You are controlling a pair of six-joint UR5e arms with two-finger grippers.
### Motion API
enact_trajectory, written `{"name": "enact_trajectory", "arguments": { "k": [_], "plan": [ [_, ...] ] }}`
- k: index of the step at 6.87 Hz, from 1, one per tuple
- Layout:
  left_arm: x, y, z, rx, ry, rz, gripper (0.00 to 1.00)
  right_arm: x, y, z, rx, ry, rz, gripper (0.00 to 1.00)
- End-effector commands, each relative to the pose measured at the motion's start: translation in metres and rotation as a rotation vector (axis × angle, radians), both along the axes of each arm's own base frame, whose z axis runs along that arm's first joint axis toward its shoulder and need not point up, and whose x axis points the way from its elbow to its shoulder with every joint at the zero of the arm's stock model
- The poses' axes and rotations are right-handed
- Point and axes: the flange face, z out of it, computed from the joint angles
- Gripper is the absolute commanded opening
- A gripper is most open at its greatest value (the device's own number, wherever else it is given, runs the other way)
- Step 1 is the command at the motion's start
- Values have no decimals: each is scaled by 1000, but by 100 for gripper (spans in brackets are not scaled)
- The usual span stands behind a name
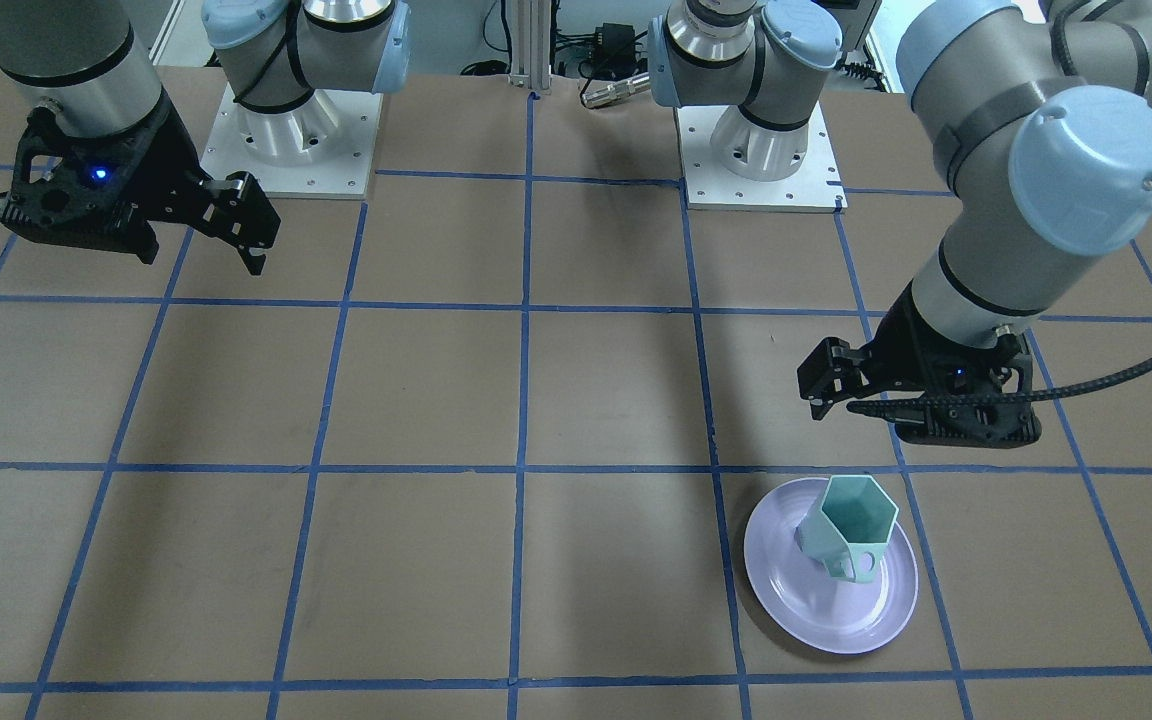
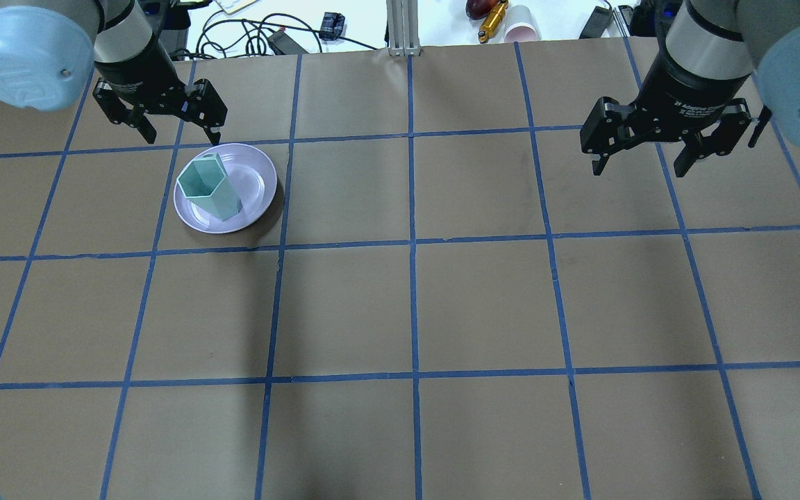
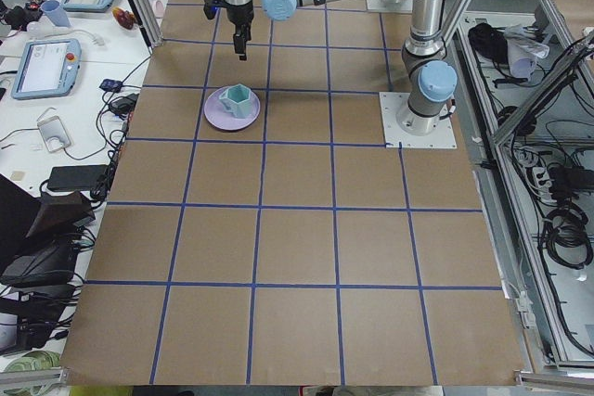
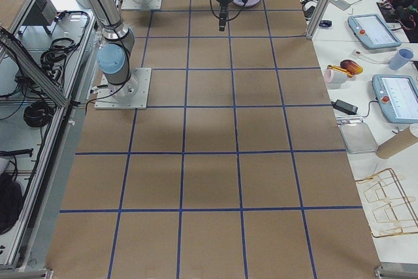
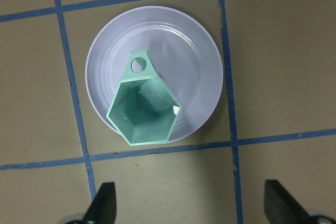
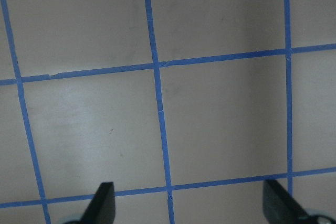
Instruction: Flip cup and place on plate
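The mint-green hexagonal cup (image 1: pixel 851 535) stands upright, mouth up, on the lavender plate (image 1: pixel 796 600); its handle points to the plate's middle. From overhead the cup (image 2: pixel 209 187) sits on the plate's (image 2: pixel 257 182) left part. My left gripper (image 2: pixel 182 133) is open and empty, raised beyond the plate's far edge. Its wrist view looks down on the cup (image 5: pixel 144 111) and plate (image 5: pixel 184 51), with both fingertips (image 5: pixel 105 205) apart at the bottom. My right gripper (image 2: pixel 639 169) is open and empty over bare table at the far right, and its wrist view shows only the table.
The brown paper table (image 2: pixel 414 305) carries a blue tape grid. Both arm bases (image 1: pixel 296 130) stand on white mounts at the robot's side. A paper cup (image 2: pixel 521 24), tools and cables lie beyond the far edge. Side benches hold teach pendants (image 3: pixel 42 67).
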Motion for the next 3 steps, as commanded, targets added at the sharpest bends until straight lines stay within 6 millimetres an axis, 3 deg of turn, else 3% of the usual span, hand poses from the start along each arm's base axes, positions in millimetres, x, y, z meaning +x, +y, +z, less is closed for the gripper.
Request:
{"name": "enact_trajectory", "arguments": {
  "k": [1,3],
  "plan": [
    [-3,20,25,-11,-2,77,100,0,0,0,0,0,0,100],
    [-32,37,40,-27,27,33,100,0,0,0,0,0,0,100]
  ]
}}
